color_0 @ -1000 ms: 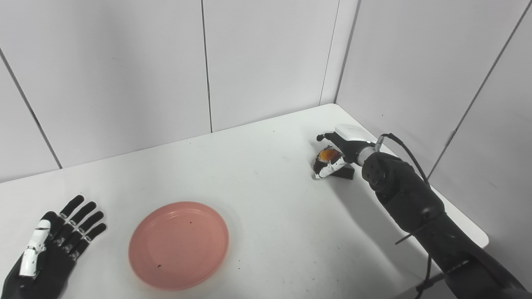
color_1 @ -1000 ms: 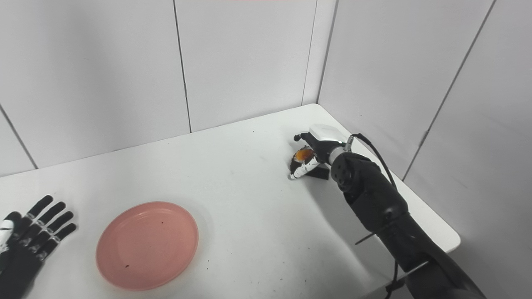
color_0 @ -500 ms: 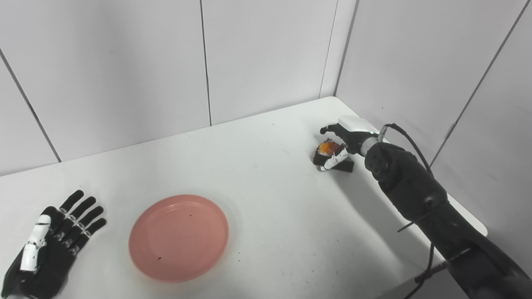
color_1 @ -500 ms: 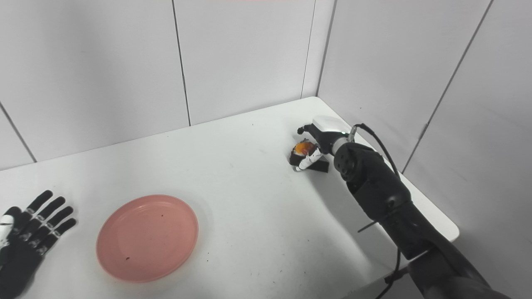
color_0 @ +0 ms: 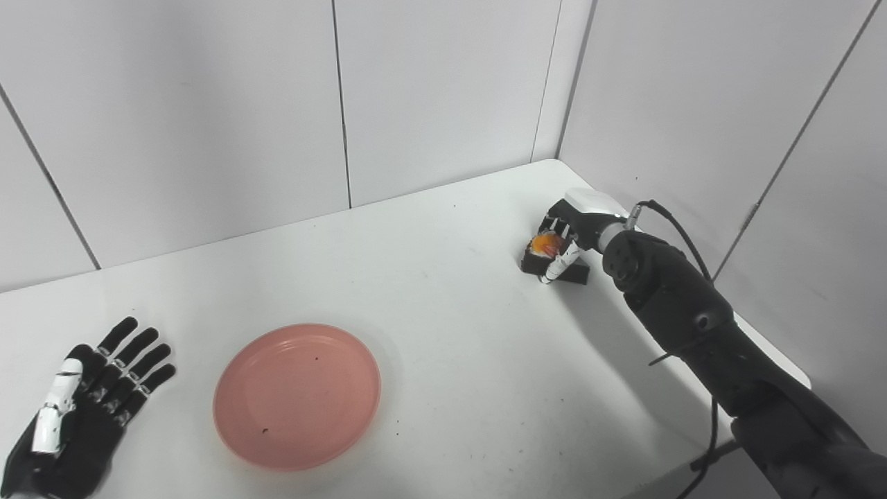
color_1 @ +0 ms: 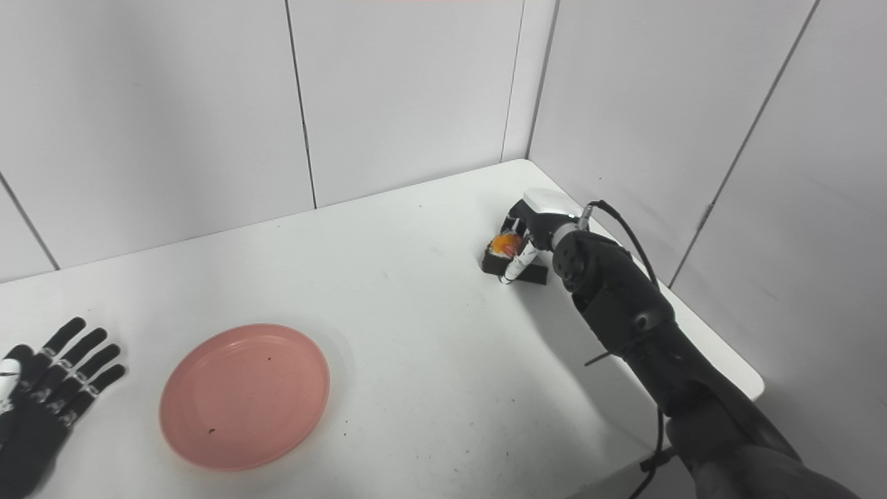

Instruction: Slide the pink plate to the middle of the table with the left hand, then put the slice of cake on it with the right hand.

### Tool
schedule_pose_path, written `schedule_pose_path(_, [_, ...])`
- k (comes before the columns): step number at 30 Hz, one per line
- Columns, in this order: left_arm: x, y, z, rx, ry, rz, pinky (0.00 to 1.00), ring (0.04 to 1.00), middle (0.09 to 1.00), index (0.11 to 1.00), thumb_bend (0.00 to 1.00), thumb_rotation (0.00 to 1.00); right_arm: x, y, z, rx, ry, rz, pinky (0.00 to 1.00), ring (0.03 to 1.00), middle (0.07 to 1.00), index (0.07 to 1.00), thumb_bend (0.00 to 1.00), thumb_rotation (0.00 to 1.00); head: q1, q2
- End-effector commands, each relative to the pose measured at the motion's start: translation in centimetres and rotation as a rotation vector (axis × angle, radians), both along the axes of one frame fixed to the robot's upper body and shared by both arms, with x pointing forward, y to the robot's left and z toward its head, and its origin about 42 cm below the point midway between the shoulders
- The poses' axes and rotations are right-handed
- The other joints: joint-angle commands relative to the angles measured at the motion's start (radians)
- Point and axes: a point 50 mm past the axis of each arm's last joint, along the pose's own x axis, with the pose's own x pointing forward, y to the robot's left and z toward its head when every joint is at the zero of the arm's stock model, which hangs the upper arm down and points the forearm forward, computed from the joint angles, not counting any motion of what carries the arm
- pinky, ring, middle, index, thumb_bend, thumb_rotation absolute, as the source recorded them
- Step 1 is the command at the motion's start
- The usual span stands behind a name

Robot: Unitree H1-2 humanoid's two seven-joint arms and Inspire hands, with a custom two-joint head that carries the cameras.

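The pink plate lies on the white table, left of the middle and near the front edge. My left hand lies open and flat on the table to the plate's left, apart from it. The slice of cake, dark with an orange top, sits at the table's far right. My right hand is wrapped around the cake, with its fingers curled over the far side and the white thumb against the near side. The cake rests low, at the table surface.
Grey wall panels stand close behind and to the right of the right hand. The table's right edge runs under my right forearm. A cable loops off the right wrist.
The right hand's fingers, spread above the cake before, have curled down over it, and the thumb has closed in. The left hand and plate have not moved. The camera shifted slightly.
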Motion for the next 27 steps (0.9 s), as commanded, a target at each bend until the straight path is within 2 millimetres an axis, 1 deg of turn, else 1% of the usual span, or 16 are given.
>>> schedule_pose_path(1, [-1.2, 0.8, -2.3, 0.046, 0.109, 0.01, 0.87, 0.891, 0.909, 0.9, 0.47, 0.85, 1.0, -0.1, 2.4, -0.026, -0.062, -0.001, 0.46, 0.517, 0.57, 0.492, 0.51, 0.13, 0.001, -0.001])
schedule_pose_path(8, [-1.1, 0.7, -2.2, 0.047, 0.11, 0.01, 0.87, 0.89, 0.908, 0.899, 0.47, 0.85, 0.9, 0.4, 3.0, -0.031, -0.069, 0.007, 0.45, 0.508, 0.559, 0.492, 0.51, 0.13, 0.009, 0.0])
schedule_pose_path(12, [-1.1, 0.6, -2.2, 0.043, 0.115, 0.011, 0.87, 0.892, 0.91, 0.902, 0.47, 0.84, 1.0, -0.1, 2.8, -0.024, -0.07, 0.004, 0.47, 0.512, 0.561, 0.492, 0.51, 0.13, 0.009, 0.0])
schedule_pose_path(16, [-1.1, 0.4, -2.3, 0.043, 0.111, 0.009, 0.87, 0.895, 0.912, 0.904, 0.48, 0.85, 0.7, 0.3, 3.4, -0.007, -0.076, 0.006, 0.47, 0.514, 0.566, 0.492, 0.51, 0.13, 0.022, 0.0])
schedule_pose_path(18, [-1.1, 0.2, -2.4, 0.041, 0.111, 0.007, 0.88, 0.899, 0.915, 0.907, 0.48, 0.86, 0.7, 0.1, 3.5, -0.005, -0.076, 0.007, 0.47, 0.515, 0.567, 0.493, 0.51, 0.13, 0.029, 0.0])
schedule_pose_path(23, [-1.2, -0.1, -2.3, 0.049, 0.106, 0.012, 0.87, 0.893, 0.909, 0.901, 0.48, 0.85, 0.2, 1.0, 5.0, 0.011, -0.095, 0.033, 0.46, 0.511, 0.563, 0.493, 0.51, 0.13, 0.037, -0.001])
schedule_pose_path(27, [-1.4, -0.5, -1.9, 0.062, 0.099, 0.015, 0.9, 0.911, 0.926, 0.92, 0.44, 0.93, -0.2, 1.9, 6.9, 0.006, -0.118, 0.069, 0.46, 0.509, 0.574, 0.492, 0.51, 0.12, 0.053, -0.004])
